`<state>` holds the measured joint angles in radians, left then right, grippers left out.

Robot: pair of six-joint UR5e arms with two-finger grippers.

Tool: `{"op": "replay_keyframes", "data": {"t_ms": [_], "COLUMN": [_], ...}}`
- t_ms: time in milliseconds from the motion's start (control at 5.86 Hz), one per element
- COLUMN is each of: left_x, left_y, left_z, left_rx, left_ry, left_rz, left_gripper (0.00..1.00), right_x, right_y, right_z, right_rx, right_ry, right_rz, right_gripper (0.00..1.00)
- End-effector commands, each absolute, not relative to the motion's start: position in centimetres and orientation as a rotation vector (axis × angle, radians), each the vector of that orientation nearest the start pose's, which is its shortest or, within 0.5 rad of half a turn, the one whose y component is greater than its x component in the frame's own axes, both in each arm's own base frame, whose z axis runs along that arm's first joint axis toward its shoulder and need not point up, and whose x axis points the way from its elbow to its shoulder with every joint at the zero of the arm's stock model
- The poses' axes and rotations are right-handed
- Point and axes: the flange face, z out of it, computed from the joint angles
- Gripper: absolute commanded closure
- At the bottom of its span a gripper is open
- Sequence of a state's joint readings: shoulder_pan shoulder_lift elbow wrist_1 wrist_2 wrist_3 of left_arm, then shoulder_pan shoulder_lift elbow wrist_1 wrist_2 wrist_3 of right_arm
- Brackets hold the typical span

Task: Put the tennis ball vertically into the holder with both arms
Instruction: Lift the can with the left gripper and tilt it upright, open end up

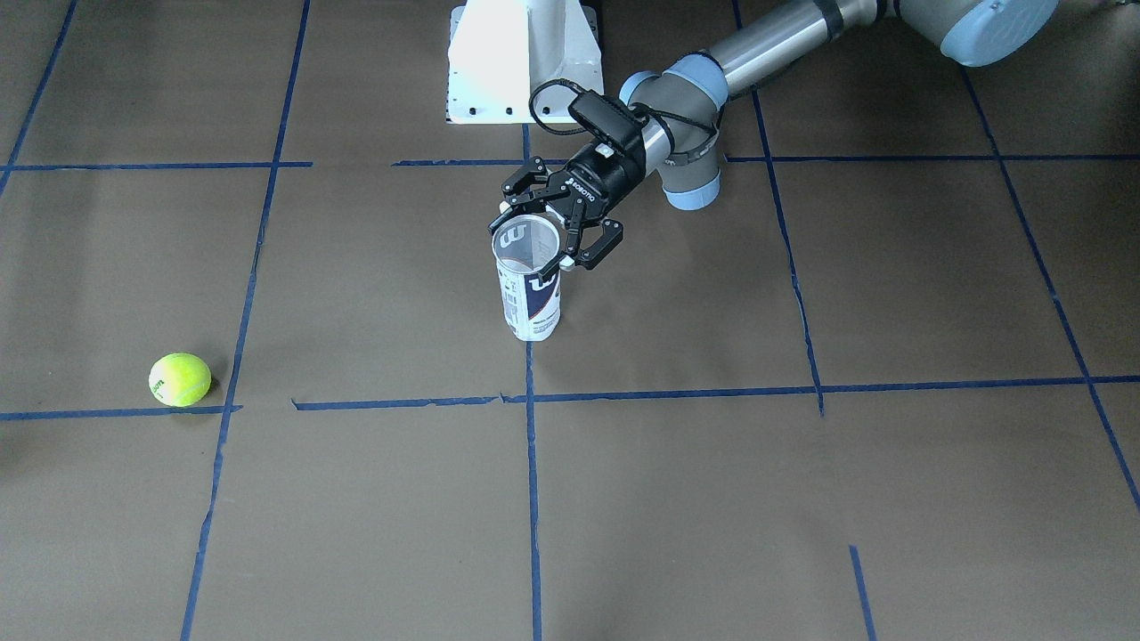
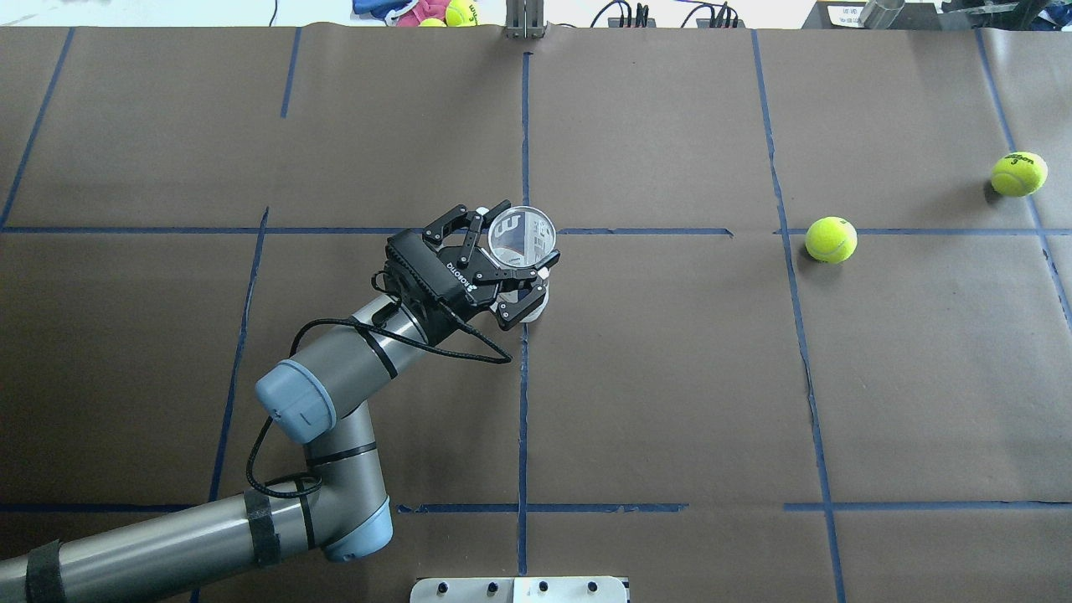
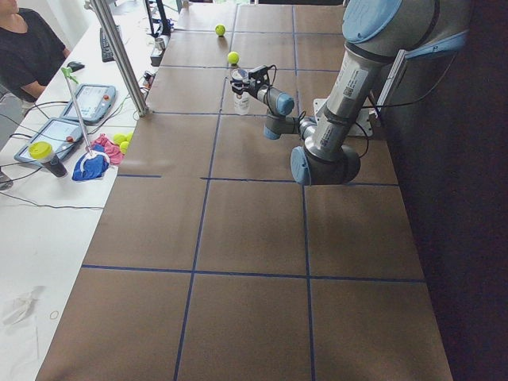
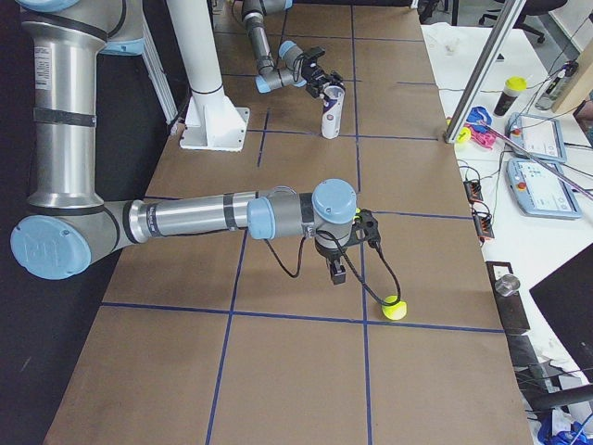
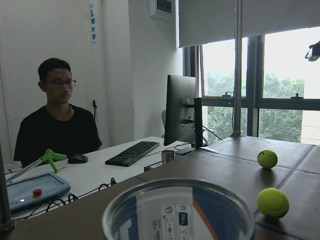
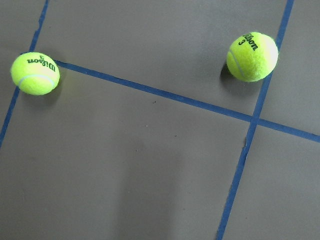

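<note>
The holder (image 1: 533, 303), a clear can with a white and navy label, stands upright near the table's middle with its open mouth up. My left gripper (image 1: 534, 236) is shut on the holder's top, one finger on each side; the overhead view (image 2: 514, 243) shows the same. Two tennis balls lie on the robot's right side, one (image 2: 831, 239) nearer the middle and one (image 2: 1018, 174) farther out. The right wrist view looks down on both (image 6: 35, 73) (image 6: 252, 56). My right gripper (image 4: 338, 269) shows only in the exterior right view, pointing down near a ball (image 4: 396, 308); I cannot tell if it is open.
The white pedestal base (image 1: 521, 62) stands at the robot's edge of the table. Blue tape lines cross the brown table cover. A desk with tablets (image 3: 79, 103) and a seated person (image 5: 57, 120) lies beyond the far edge. A metal post (image 4: 491, 65) stands at that edge.
</note>
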<state>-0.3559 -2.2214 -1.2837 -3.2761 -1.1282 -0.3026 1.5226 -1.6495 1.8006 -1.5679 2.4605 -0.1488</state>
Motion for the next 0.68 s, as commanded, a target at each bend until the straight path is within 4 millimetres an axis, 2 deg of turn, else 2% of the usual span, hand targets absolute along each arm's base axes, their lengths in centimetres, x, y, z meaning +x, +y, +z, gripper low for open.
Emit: {"op": "replay_keyframes", "data": {"t_ms": [0, 341, 512], "left_x": [55.7, 55.7, 55.9], "left_y": [-39.0, -39.0, -38.8], "left_z": [23.3, 23.5, 23.7], "left_rx": [1.631, 1.628, 1.625], "left_ry": [1.182, 1.179, 1.18], "left_rz": [0.127, 0.131, 0.134], "left_gripper": [0.16, 0.17, 0.18], "right_x": [3.2, 3.0, 1.2], "right_y": [-46.6, -46.8, -47.5], "right_z": [57.3, 57.6, 57.1], "right_rx": [0.19, 0.182, 0.178], "right_ry": [-0.882, -0.883, -0.885], "right_rz": [-0.255, -0.256, -0.297], "right_gripper": [0.0, 0.0, 0.0]}}
